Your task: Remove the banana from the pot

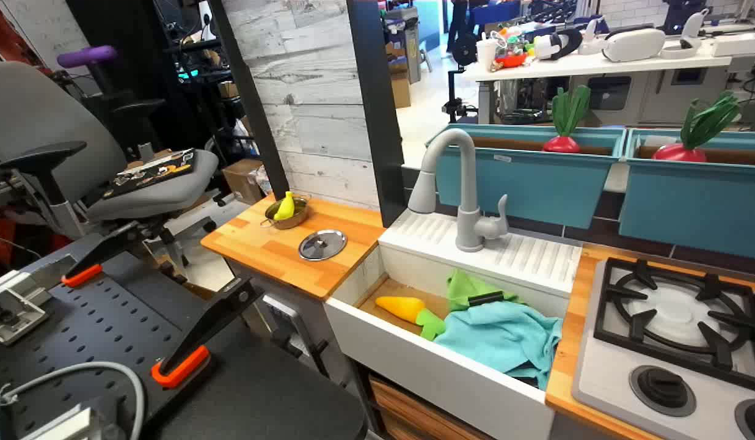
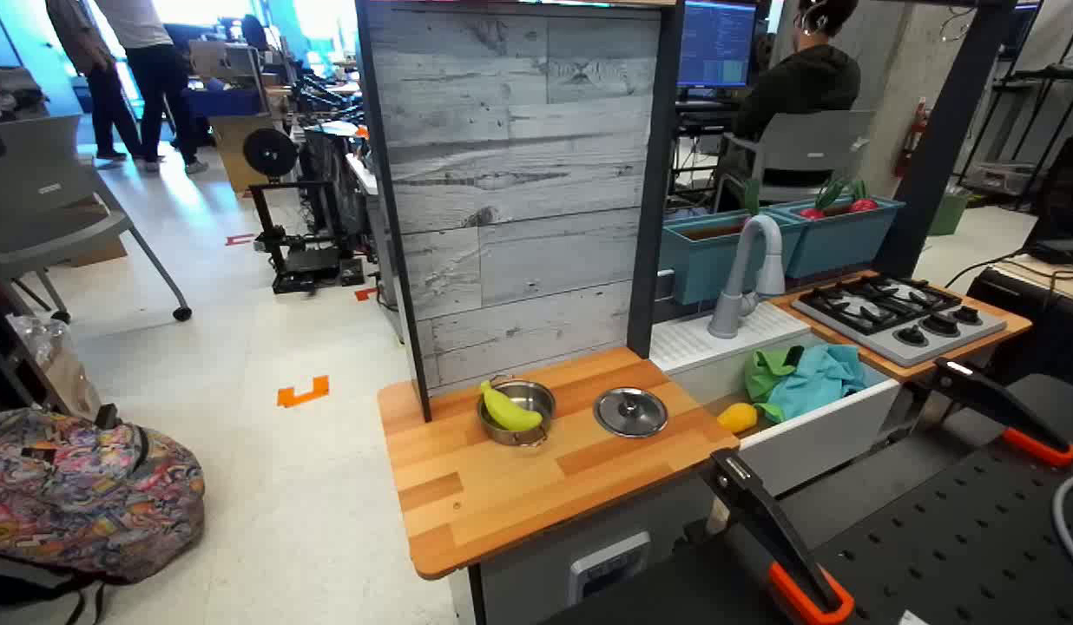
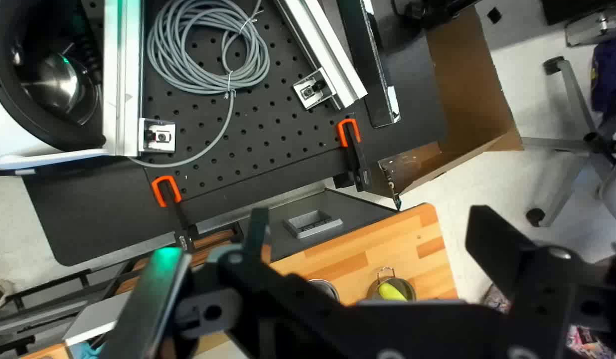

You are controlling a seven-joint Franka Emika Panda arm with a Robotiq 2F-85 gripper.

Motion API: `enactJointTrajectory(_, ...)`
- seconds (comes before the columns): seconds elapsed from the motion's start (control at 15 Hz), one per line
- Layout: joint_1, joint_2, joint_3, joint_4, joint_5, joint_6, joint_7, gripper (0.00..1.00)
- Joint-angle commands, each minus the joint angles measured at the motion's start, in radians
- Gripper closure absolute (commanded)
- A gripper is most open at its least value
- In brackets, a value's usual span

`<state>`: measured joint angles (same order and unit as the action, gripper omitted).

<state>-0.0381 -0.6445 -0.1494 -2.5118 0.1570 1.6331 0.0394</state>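
Note:
A yellow-green toy banana leans inside a small metal pot on the wooden counter. The banana shows in both exterior views (image 1: 284,206) (image 2: 510,410), with one end above the pot's rim. The pot also shows in both exterior views (image 1: 300,216) (image 2: 541,399). In the wrist view the gripper (image 3: 373,227) is open and empty, its two fingers wide apart. There the banana (image 3: 390,292) and pot (image 3: 373,291) lie far below, partly hidden by the gripper body. The gripper is out of view in both exterior views.
A metal lid (image 2: 630,411) lies beside the pot on the counter (image 2: 502,486). A grey wall panel (image 2: 519,191) stands behind it. The sink (image 1: 438,360) holds towels (image 1: 499,333) and a yellow toy (image 1: 402,308). A faucet (image 1: 466,183) rises over the sink; a stove (image 1: 671,324) stands beyond.

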Motion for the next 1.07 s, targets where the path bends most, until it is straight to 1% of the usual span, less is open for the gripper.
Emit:
enactJointTrajectory(0.0, -0.027, 0.003, 0.022, 0.003, 0.011, -0.003, -0.013, 0.00)
enactJointTrajectory(0.33, -0.027, 0.003, 0.022, 0.004, 0.011, -0.003, -0.013, 0.00)
enactJointTrajectory(0.53, -0.015, 0.039, 0.049, 0.007, 0.022, 0.056, 0.004, 0.00)
enactJointTrajectory(0.67, 0.007, 0.098, 0.080, 0.016, 0.029, 0.116, 0.003, 0.00)
enactJointTrajectory(1.0, 0.069, 0.286, 0.154, 0.037, 0.073, 0.331, -0.006, 0.00)
